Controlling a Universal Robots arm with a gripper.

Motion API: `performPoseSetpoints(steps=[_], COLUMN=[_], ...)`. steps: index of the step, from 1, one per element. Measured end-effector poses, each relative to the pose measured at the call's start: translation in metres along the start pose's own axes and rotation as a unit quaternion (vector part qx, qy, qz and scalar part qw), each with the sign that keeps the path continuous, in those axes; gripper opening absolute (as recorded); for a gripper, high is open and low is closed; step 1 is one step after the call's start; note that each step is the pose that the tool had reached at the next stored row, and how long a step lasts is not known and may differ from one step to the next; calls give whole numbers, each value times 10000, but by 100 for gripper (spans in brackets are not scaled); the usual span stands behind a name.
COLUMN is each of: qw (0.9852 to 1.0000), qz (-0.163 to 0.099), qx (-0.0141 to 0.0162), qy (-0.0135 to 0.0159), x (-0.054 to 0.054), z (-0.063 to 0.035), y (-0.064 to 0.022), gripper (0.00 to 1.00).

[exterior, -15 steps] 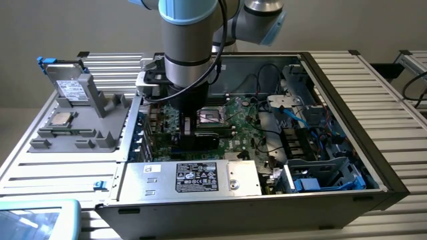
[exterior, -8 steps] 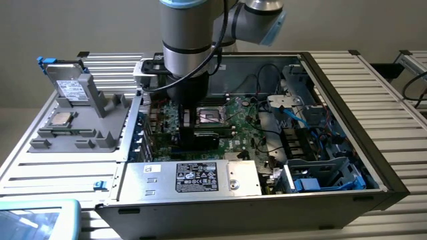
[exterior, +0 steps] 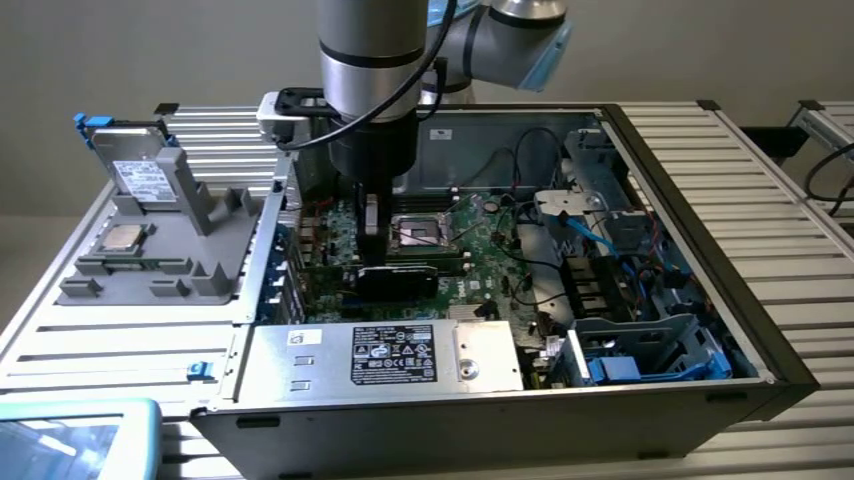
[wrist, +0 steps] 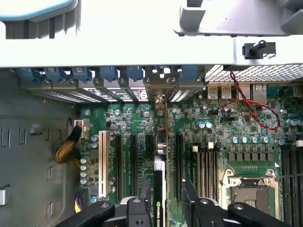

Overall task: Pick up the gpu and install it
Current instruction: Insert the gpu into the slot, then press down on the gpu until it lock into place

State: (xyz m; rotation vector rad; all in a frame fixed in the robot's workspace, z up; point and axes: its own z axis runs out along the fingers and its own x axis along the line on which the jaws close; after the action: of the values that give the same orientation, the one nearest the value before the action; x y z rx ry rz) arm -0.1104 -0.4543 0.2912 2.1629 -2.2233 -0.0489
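The gpu [exterior: 396,283] is a black card standing on edge on the green motherboard [exterior: 487,235] inside the open computer case, near the power supply. In the wrist view the gpu [wrist: 160,182] shows edge-on along an expansion slot, its silver bracket end toward the case's rear slot openings. My gripper [exterior: 372,235] reaches straight down into the case just above the card. Its black fingers [wrist: 137,213] stand on either side of the card's top edge, and my gripper [wrist: 165,213] is open, with a visible gap on one side of the card.
The processor socket [exterior: 416,232] and memory slots [wrist: 206,165] lie right beside the card. A red and black wire [wrist: 246,111] loops over the board. The power supply [exterior: 400,355] and blue drive cage [exterior: 641,350] crowd the case. A grey fixture [exterior: 160,250] holds a processor chip [exterior: 123,237] outside it.
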Motion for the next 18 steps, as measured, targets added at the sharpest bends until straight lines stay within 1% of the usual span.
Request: performPoseSetpoints(steps=[1, 2, 3, 4, 5, 6, 7, 18], qw=[10000, 10000, 10000, 10000, 10000, 10000, 10000, 10000], qz=[0, 0, 1, 1, 1, 1, 1, 1], qx=[0, 0, 0, 0, 0, 0, 0, 0], qy=[-1, -1, -1, -1, 0, 0, 0, 0], x=[0, 0, 0, 0, 0, 0, 0, 0], z=[0, 0, 0, 0, 0, 0, -1, 0], y=[0, 0, 0, 0, 0, 0, 0, 1], gripper=[38, 26, 26, 20, 20, 15, 12, 12])
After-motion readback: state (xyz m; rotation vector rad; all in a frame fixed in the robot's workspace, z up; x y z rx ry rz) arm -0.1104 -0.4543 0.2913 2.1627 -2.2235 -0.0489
